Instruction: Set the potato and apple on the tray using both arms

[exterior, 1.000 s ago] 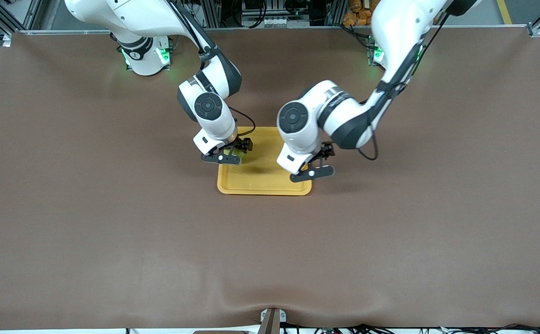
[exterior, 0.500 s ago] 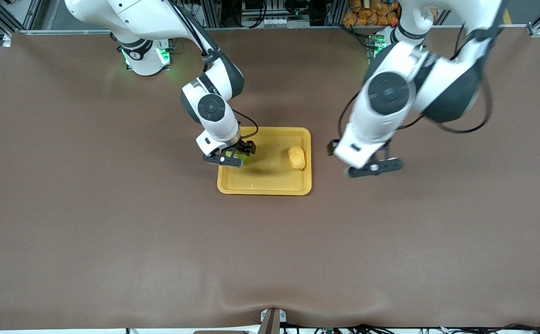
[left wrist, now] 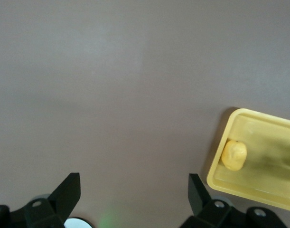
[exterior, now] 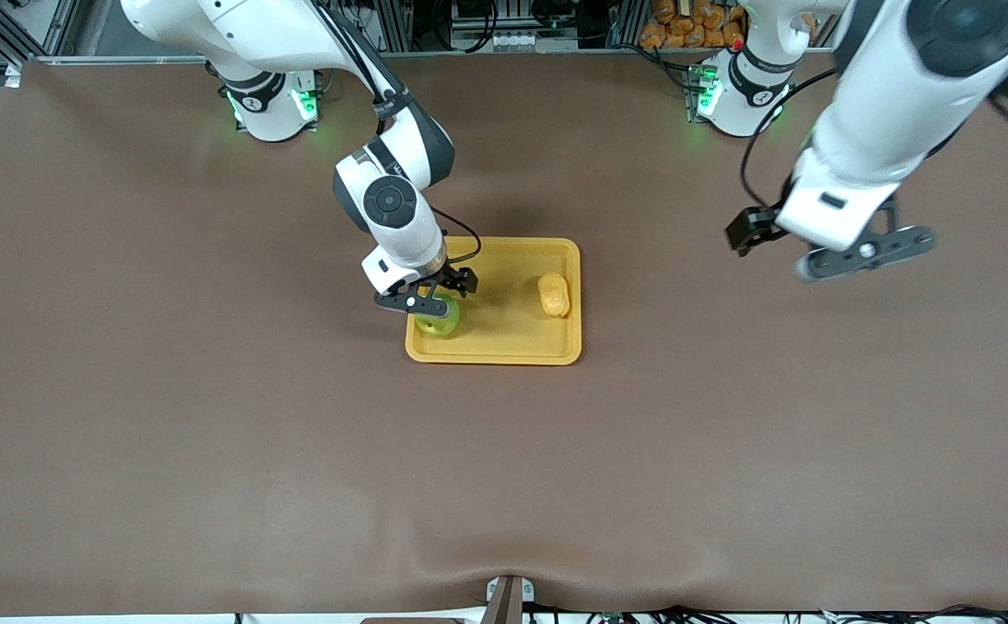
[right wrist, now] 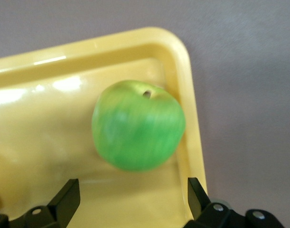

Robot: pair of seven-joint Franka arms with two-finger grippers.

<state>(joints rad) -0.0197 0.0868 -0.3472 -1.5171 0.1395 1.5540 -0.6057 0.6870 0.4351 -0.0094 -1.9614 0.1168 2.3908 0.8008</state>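
Note:
The yellow tray [exterior: 504, 348] lies mid-table. The yellow-orange potato [exterior: 554, 295] rests in it at the edge toward the left arm's end. The green apple [exterior: 438, 321] lies in the tray's corner toward the right arm's end, nearer the front camera. My right gripper [exterior: 434, 297] hovers just above the apple, open and empty. In the right wrist view the apple [right wrist: 137, 124] sits free against the tray rim [right wrist: 190, 90], ahead of the open gripper [right wrist: 133, 199]. My left gripper [exterior: 807, 256] is open and empty, raised over bare table. Its wrist view [left wrist: 134, 192] shows the potato [left wrist: 234, 155] on the tray [left wrist: 216, 178].
A brown mat [exterior: 209, 416] covers the whole table. Both arm bases [exterior: 269, 104] stand along the table's edge farthest from the front camera.
My left arm rose and swung from the tray toward its own end of the table, leaving the potato there. My right gripper let go of the apple, which now lies in the tray.

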